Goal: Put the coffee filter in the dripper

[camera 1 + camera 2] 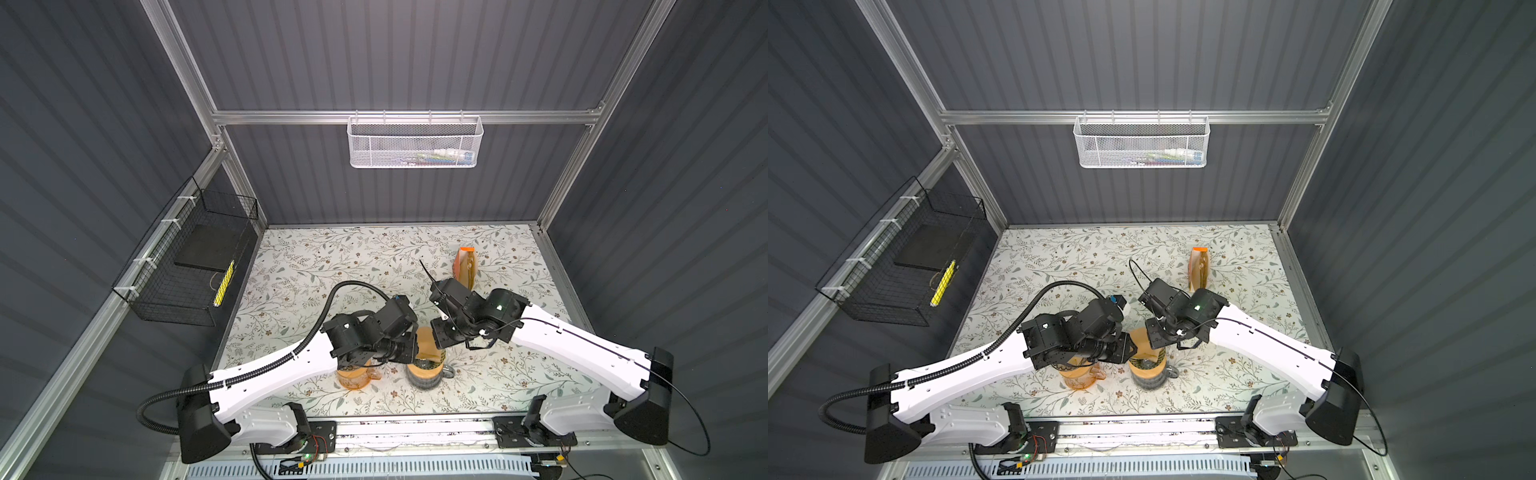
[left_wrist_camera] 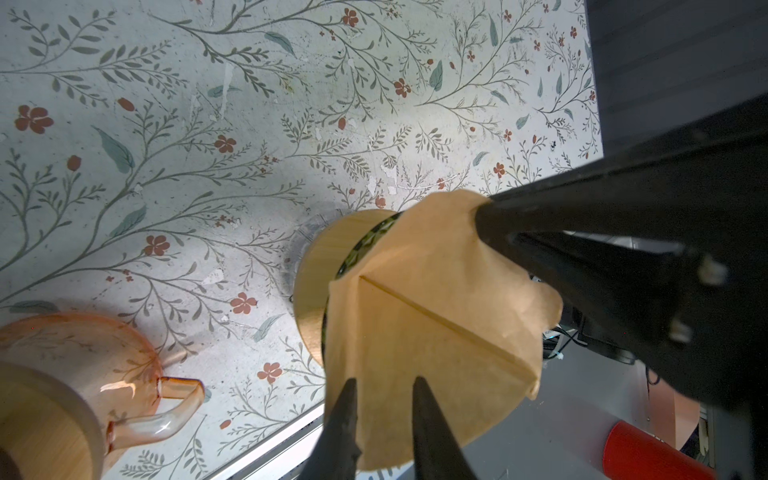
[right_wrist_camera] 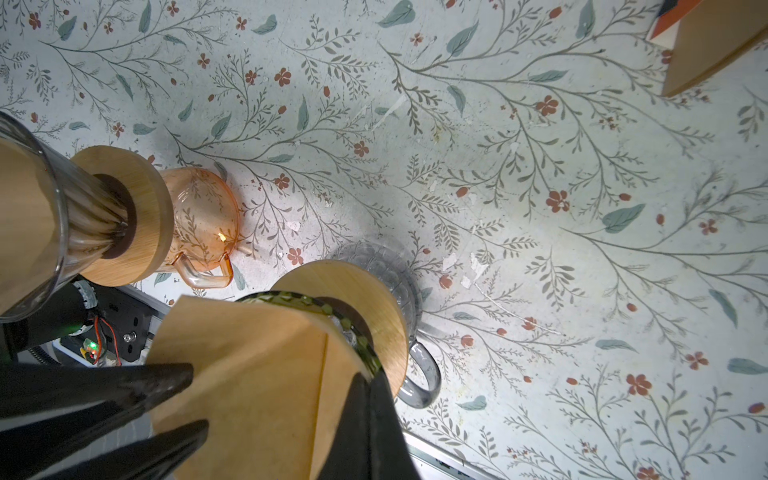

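Right gripper (image 3: 368,376): jaws pressed together on the upper edge of the coffee filter (image 3: 249,353), pinching the paper just beside the dripper's rim.
Left gripper (image 2: 384,380): fingers parted by a narrow gap at the filter's opposite edge. The paper shows through the gap and is not squeezed.
Filter, place: over and partly inside the mouth of the dripper (image 3: 332,309), between the two grippers. In both top views it rises from the dripper (image 1: 426,343).
Filter, heading: long axis roughly upright, wide edge up toward the grippers, narrow end down in the dripper. The tip is hidden.
Filter, make: thin tan paper, matt and faintly fibrous, half spread into a cone with soft creases. One straight seam runs along its side (image 2: 436,311).
Dripper, make: green-tinted glass funnel with a faceted, patterned rim.
Wooden collar (image 3: 357,286): pale round disc with a smooth grain, under the funnel.
Grey carafe (image 3: 395,266): smoky clear glass with a ribbed body and a looped handle, carrying the collar.
Orange carafe (image 3: 203,216): amber glass, rounded, with a curled handle, standing near the grey one.
Second dripper (image 3: 58,216): clear ribbed glass on its own wooden disc atop the orange carafe, with tan paper inside.
Filter pack (image 1: 467,266): orange-topped pack, well apart toward the back.
Table (image 1: 332,266): pale cover printed with leafy sprigs and small red flowers, scuffed in spots.
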{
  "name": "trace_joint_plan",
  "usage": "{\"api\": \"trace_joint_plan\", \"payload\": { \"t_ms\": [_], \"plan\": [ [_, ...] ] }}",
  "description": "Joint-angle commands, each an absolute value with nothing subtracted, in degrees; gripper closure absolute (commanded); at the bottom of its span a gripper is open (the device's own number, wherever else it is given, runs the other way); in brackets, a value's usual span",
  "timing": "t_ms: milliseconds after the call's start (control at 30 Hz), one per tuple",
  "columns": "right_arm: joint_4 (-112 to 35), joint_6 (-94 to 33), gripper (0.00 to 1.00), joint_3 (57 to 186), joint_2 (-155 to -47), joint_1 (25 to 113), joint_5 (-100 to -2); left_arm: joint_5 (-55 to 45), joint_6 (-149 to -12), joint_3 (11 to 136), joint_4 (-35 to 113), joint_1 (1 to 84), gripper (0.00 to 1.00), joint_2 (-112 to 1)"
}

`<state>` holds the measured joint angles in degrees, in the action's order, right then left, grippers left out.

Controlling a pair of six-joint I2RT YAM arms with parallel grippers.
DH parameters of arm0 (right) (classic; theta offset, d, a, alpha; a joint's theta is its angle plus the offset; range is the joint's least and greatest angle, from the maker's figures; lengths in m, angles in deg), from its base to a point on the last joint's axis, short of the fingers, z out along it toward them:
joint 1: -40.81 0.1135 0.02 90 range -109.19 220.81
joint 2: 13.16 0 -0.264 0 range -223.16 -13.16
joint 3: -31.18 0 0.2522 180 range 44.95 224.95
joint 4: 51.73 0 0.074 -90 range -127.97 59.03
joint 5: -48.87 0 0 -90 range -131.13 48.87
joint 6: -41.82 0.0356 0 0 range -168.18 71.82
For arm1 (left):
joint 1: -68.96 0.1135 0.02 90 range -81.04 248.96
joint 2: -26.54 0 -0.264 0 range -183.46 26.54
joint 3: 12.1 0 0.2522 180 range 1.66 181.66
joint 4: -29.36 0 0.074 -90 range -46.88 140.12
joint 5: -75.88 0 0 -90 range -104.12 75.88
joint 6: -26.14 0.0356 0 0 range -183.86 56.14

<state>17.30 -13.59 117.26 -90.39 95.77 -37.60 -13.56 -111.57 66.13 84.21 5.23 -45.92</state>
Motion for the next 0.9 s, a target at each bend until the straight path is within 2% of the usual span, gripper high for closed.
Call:
{"api": "trace_joint_plan", "payload": {
  "t_ms": [0, 533, 867],
  "plan": [
    [17.7, -12.5, 1.00, 116.3, -90.2, 96.7, -35.4, -14.0, -111.9, 66.3, 84.7, 4.9, 0.75, -44.8],
    [18.6, -11.4, 1.00, 115.5, -90.2, 98.5, -33.2, -13.7, -110.4, 69.6, 84.6, 4.9, 0.73, -46.8],
    [18.8, -10.9, 1.00, 115.3, -90.3, 99.3, -32.3, -13.8, -112.1, 65.9, 85.1, 4.9, 0.80, -44.3]
  ]
}}
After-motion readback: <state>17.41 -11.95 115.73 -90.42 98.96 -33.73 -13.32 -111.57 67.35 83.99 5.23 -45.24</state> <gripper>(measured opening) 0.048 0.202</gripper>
